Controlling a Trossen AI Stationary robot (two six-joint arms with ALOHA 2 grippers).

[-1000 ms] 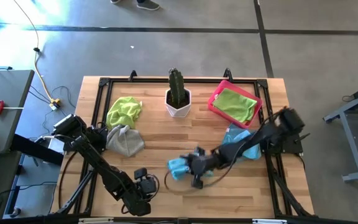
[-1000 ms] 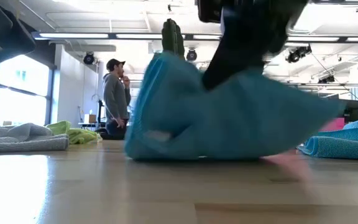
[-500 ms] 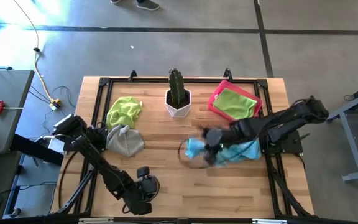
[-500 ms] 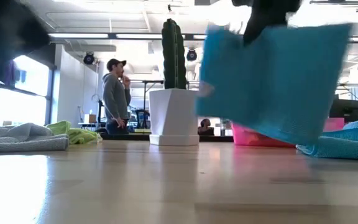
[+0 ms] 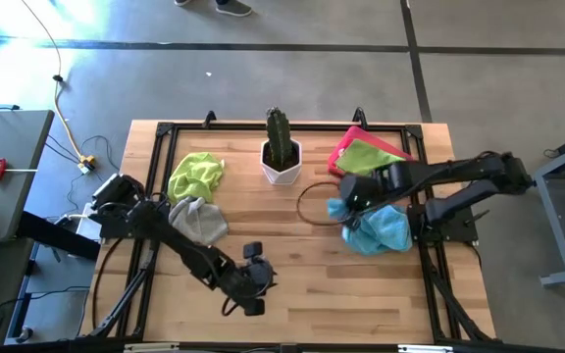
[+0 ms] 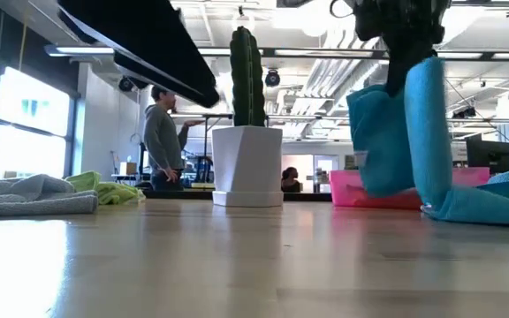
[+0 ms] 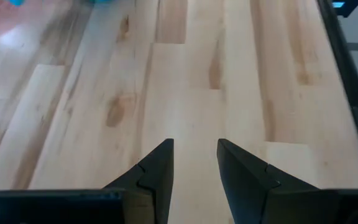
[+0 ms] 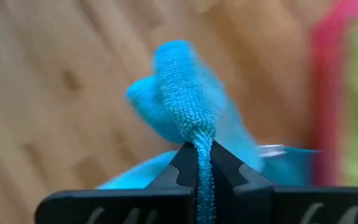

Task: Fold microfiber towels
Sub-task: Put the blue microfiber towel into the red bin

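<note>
High view puts my right claw point(image 5: 342, 206) over the right half of the wooden worktop point(image 5: 292, 289), just in front of the flat pink rectangular tray point(image 5: 345, 147), clenched on an edge of a light blue microfiber towel point(image 5: 337, 208). I hold it pinched by that edge, I judge, so the cloth hangs free and can be laid out flat for folding. In the right wrist view the fabric is squeezed thin between both fingers point(image 8: 185, 163). A second light blue microfiber towel point(image 5: 379, 229) lies crumpled right beneath. A lime green cloth point(image 5: 369, 157) rests in the tray; another lime green cloth point(image 5: 195, 176) and a grey cloth point(image 5: 197, 221) wait bunched at the left. My left claw point(image 5: 254, 293) hangs near the front edge, fingers parted, holding nothing, clear of the folding space
</note>
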